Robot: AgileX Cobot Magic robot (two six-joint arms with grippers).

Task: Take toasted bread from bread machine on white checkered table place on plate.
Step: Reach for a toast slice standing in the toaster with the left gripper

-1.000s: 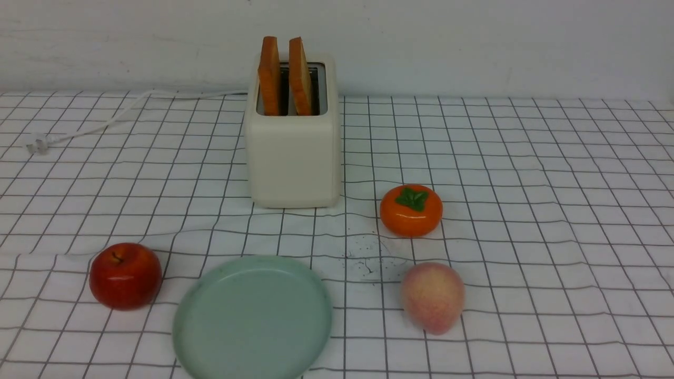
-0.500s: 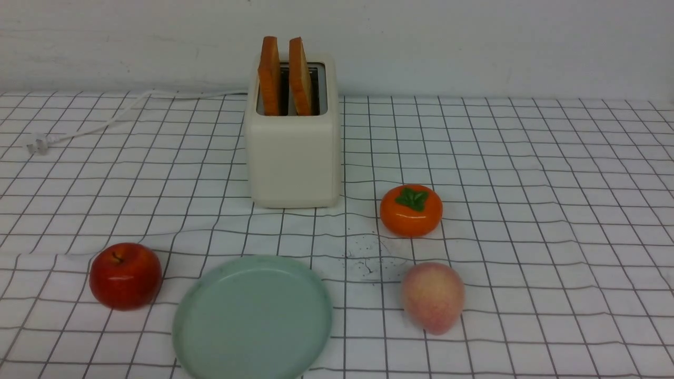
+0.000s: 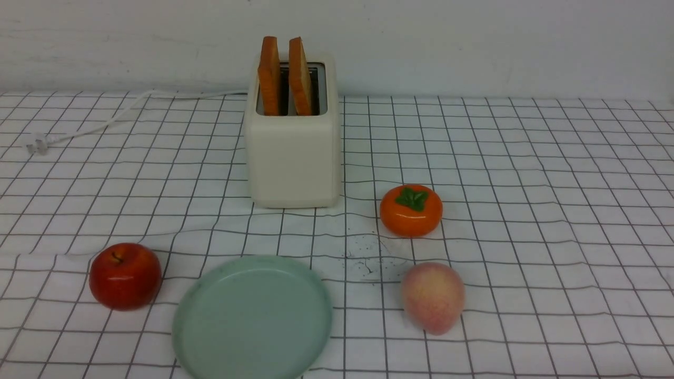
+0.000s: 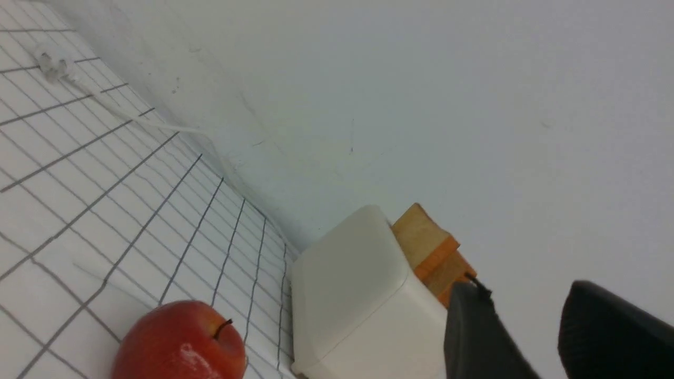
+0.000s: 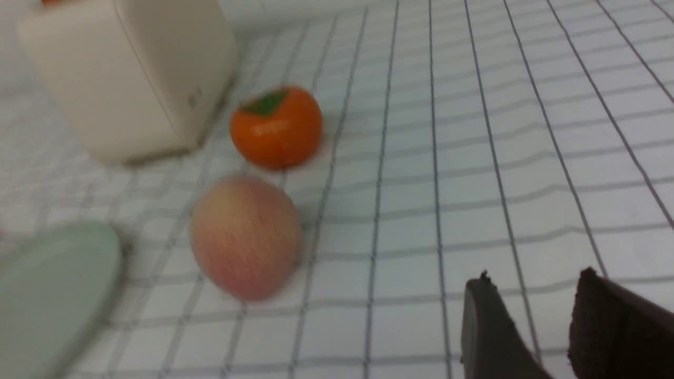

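A: So, where is the toast (image 3: 286,73) sitting?

B: Both slices are standing upright in the toaster (image 3: 293,158), tops poking out of the slots. The toaster is sitting far back on the table (image 3: 526,210), near the wall (image 3: 474,42). The plate (image 3: 253,316) is lying bare at the near edge, well apart from it.

A: And the grippers?

B: The left gripper (image 4: 521,295) is raised well away from the toaster with its jaws apart, holding nothing. The right gripper (image 5: 534,276) is hovering over bare cloth, also parted and empty. Neither is showing in the front view.

A: How should the reach be going, then?

B: I'm thinking it should be coming down from above, jaws lined up across one slice's faces and pinching the exposed top. Then it should be lifting straight up so the crust isn't snagging the slot. The two slices are standing close together, so a finger must be slipping between them.

A: Room to move?

B: The apple (image 3: 125,275) is lying just beside the plate on the left. The persimmon (image 3: 411,209) and peach (image 3: 433,297) are crowding the right. The cord (image 3: 105,121) is trailing off left. The lane straight from toaster to plate is looking open
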